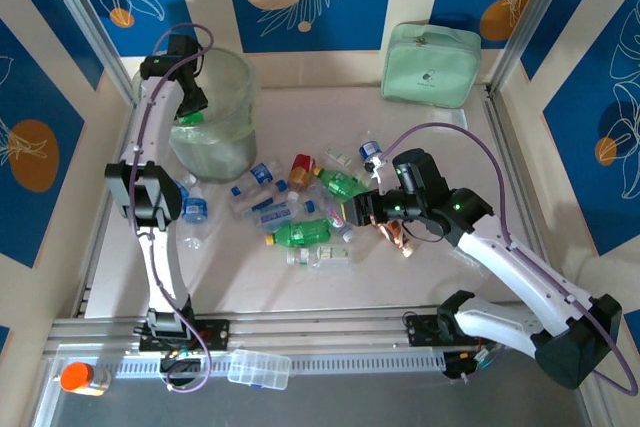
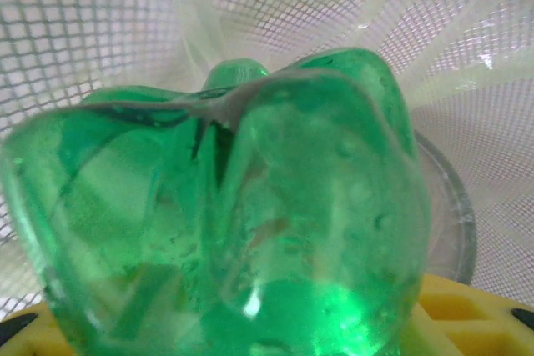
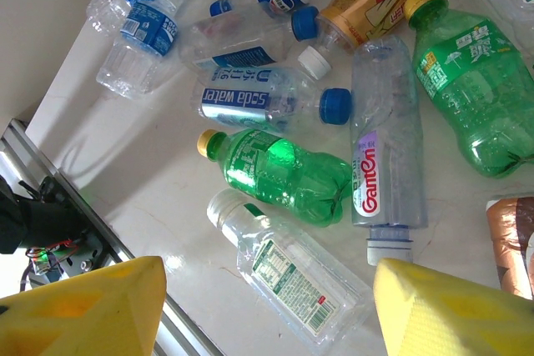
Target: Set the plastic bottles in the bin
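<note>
My left gripper [image 1: 190, 105] reaches down into the bin [image 1: 215, 152], a grey-green bucket at the back left. It is opening around a crushed green bottle [image 2: 234, 223], which fills the left wrist view above the yellow fingers [image 2: 480, 306] and the bin's mesh wall. Several plastic bottles lie scattered mid-table. My right gripper [image 3: 267, 289] hovers open well above them with nothing in it. A clear bottle with a green-white label [image 3: 288, 268] lies directly below its gap, beside a green bottle [image 3: 279, 172]. In the top view the right gripper [image 1: 362, 212] is at the pile's right side.
A mint-green pouch [image 1: 430, 64] leans at the back right wall. A clear lidded box [image 1: 258, 368] lies on the front rail [image 1: 330, 327]. A brown bottle [image 3: 511, 235] lies at the right gripper's right side. Bare table runs between the pile and the rail.
</note>
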### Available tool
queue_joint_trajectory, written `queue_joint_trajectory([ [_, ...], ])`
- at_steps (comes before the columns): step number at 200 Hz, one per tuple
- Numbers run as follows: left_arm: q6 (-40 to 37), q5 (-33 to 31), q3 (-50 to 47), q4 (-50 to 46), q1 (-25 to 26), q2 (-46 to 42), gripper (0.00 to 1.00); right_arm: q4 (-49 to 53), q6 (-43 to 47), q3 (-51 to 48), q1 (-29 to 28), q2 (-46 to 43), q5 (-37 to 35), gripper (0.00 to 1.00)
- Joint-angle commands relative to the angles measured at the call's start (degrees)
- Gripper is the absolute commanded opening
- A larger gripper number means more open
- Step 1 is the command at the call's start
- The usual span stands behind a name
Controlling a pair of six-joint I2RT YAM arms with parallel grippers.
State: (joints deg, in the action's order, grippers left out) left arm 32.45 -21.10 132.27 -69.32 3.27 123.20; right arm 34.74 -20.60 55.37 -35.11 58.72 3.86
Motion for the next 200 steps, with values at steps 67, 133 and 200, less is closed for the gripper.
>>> queue_joint_trajectory([
  [67,0.75,-0.1,0.13,-3.8,-0.46,-2.11,0.84,0.94,0.79,1.85,0.4,-0.18,-0.17,0.67],
  [133,-0.44,5.83,-0.28,-1.93,2.2,-11.02,0.81,1.47,0.32,2.52,0.33,-0.89,0.26,0.67],
  [200,-4.2,8.98,-18.08,9.14,12.86,-31.87,0.8,2.21,-0.25,2.55,-0.31,-0.91,0.99,0.67],
])
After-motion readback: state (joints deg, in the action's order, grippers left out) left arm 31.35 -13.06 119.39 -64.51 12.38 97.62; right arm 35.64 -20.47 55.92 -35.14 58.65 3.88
